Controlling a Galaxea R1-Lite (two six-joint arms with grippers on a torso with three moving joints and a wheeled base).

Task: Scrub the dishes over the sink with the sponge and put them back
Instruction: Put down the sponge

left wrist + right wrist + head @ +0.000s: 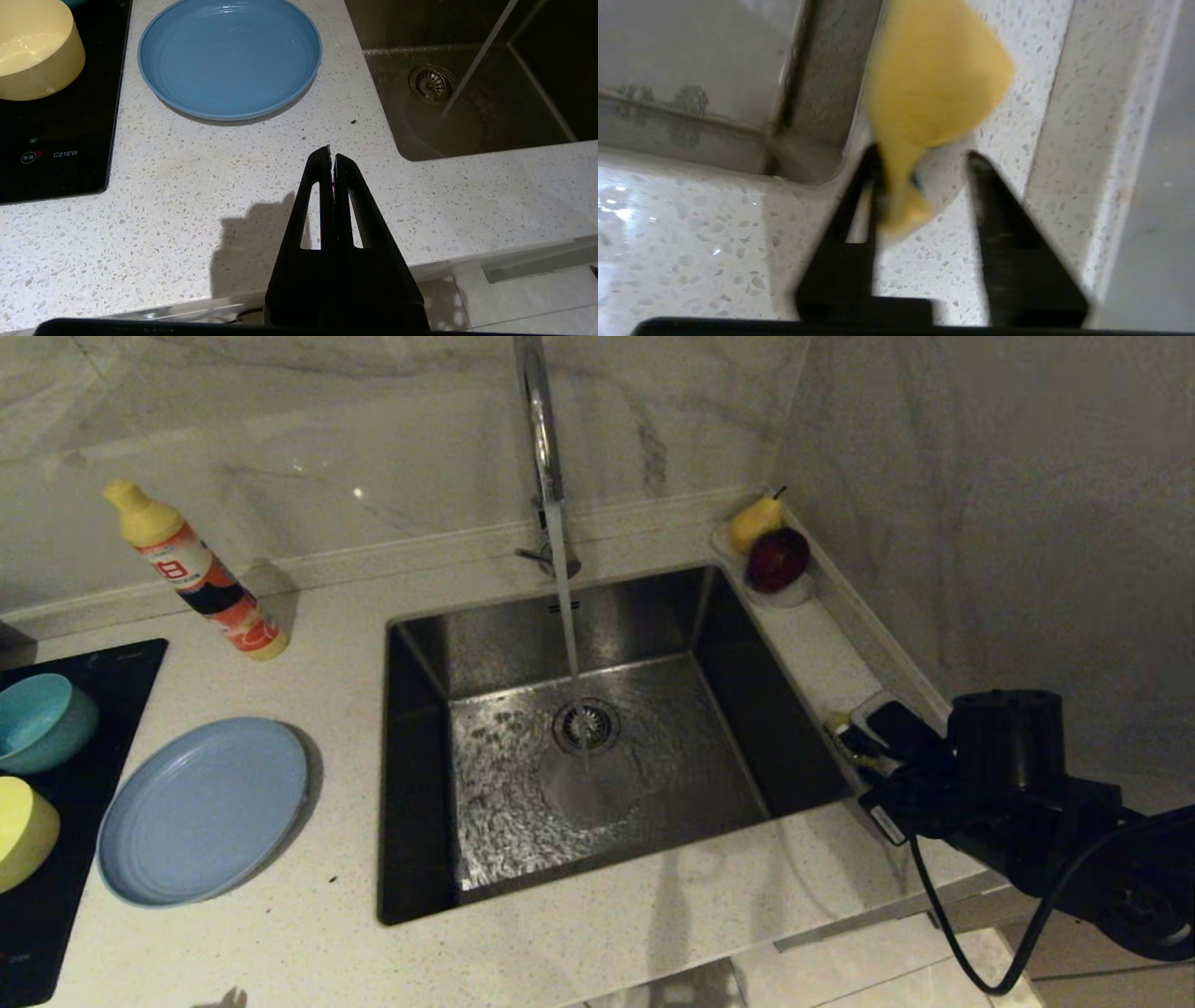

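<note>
On the narrow counter strip right of the sink [485, 653], my right gripper [882, 737] [923, 154] stands open. The yellow sponge [934, 79] lies between its fingers, resting against one finger with a clear gap to the other; a small yellow part of the sponge [840, 723] shows in the head view. The pale blue plate [201, 807] [229, 56] sits on the counter left of the sink. A yellow bowl [23, 831] [35, 51] and a teal bowl [42, 719] stand on the black cooktop [103, 681]. My left gripper [332, 156] hangs shut and empty over the counter's front edge.
Water runs from the chrome tap [541, 429] onto the drain strainer [586, 725]. A detergent bottle [201, 574] leans at the back left. A pear [754, 521] and a red apple [778, 558] sit in the back right corner. A marble wall closes the right side.
</note>
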